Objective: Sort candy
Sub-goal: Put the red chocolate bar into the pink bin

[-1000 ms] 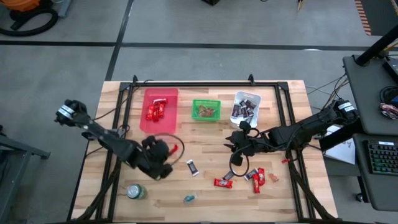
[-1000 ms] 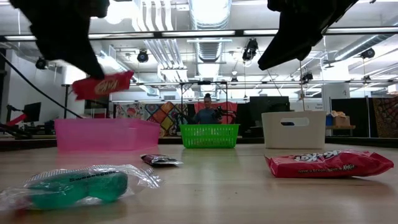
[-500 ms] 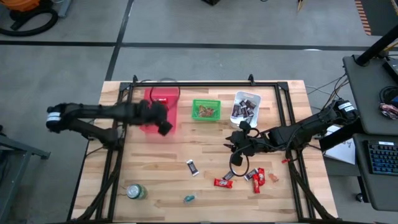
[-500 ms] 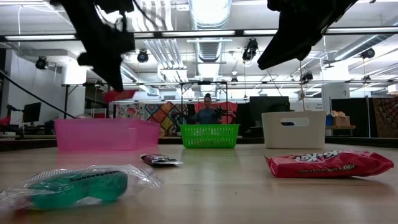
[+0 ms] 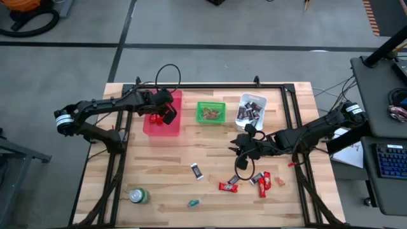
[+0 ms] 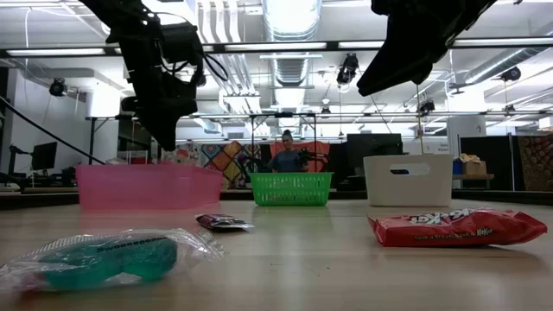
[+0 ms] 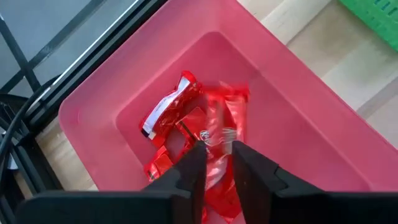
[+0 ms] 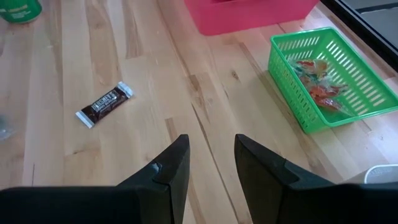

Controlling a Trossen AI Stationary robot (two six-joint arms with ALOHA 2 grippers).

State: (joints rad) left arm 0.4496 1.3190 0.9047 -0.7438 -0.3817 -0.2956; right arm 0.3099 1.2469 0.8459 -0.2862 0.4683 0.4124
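Note:
My left gripper (image 5: 166, 116) hangs open over the pink bin (image 5: 152, 124) at the far left; the gap between its fingers (image 7: 214, 168) is narrow. Below it a red candy (image 7: 227, 118) shows blurred among other red candies (image 7: 171, 115) on the bin's floor. My right gripper (image 5: 238, 146) hovers open (image 8: 211, 162) above the table's middle, touching nothing. Loose candy lies on the table: three dark bars (image 5: 197, 170) (image 8: 104, 104), red ones (image 5: 227, 186) (image 5: 264, 184) (image 6: 458, 226), a teal one (image 5: 193, 203) (image 6: 108, 259) and an orange one (image 5: 278, 182).
A green basket (image 5: 210, 112) (image 8: 329, 81) with small sweets and a white bin (image 5: 251, 111) with dark candies stand by the far edge, right of the pink bin. A round green can (image 5: 139, 195) stands near the left front. A person (image 6: 286, 155) shows far behind the table.
My left gripper carried a red candy from the table's near-left middle toward the far edge, over the pink bin, and let it go; the candy is no longer at its fingertips and lies in the bin. My right arm kept still.

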